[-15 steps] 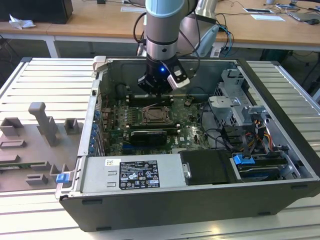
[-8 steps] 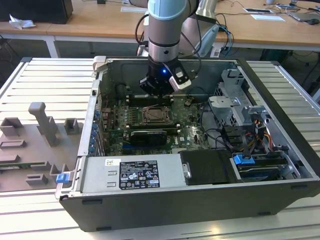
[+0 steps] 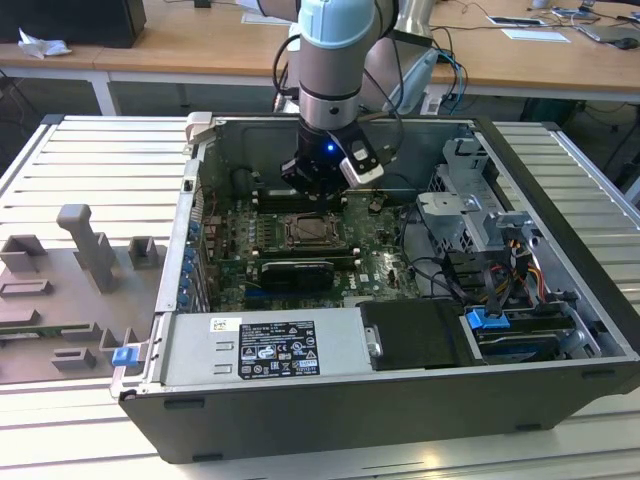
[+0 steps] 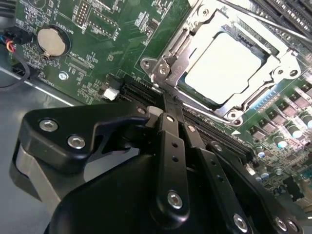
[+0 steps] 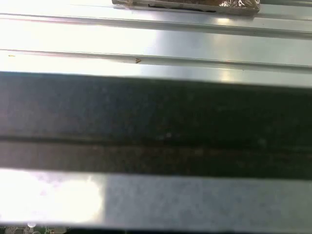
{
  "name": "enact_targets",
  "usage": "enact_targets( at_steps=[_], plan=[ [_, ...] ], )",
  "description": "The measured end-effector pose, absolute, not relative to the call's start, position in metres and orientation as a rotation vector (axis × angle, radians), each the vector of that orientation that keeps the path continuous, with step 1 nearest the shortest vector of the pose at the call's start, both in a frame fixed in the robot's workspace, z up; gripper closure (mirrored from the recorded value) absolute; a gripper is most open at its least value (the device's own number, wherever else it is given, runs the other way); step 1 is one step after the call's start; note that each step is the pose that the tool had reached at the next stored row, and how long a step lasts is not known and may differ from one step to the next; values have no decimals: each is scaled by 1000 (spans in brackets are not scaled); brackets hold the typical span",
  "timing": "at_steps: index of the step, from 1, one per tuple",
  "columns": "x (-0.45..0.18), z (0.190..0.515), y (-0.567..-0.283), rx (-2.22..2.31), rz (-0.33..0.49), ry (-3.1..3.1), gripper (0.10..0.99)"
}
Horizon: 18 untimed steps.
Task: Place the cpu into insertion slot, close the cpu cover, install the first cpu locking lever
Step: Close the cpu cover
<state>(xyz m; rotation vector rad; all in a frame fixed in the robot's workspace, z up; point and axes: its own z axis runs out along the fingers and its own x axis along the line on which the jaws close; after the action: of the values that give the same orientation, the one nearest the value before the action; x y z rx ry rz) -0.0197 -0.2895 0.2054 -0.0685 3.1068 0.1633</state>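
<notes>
In the exterior view, the open computer case (image 3: 560,330) lies on a slatted metal table (image 3: 90,170), with the green motherboard (image 3: 380,250) inside it. Near the board's middle sits the insertion slot (image 3: 311,232), its top a dull grey square framed in metal. The gripper (image 3: 318,185) hangs just behind the slot, low inside the case. A black card (image 3: 292,272) lies in front of the slot, and a power supply (image 3: 265,347) fills the near edge.

In the second wrist view, the cpu (image 4: 223,67) shows as a pale, flat silver square seated in the slot, with the cpu cover (image 4: 195,36) lying closed around it as a shiny frame. The fingers (image 4: 168,122) are pressed together with nothing between them, and their tip sits just beside the cover's corner.

In the first wrist view, pale metal surfaces and a dark band (image 5: 156,126) are seen.
</notes>
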Motion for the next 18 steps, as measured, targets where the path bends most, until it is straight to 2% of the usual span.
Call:
enact_targets(
  at_steps=[11,18],
  plan=[
    [-19,202,-290,-69,149,3108,980],
    [-19,213,-290,-69,150,3108,980]
  ],
)
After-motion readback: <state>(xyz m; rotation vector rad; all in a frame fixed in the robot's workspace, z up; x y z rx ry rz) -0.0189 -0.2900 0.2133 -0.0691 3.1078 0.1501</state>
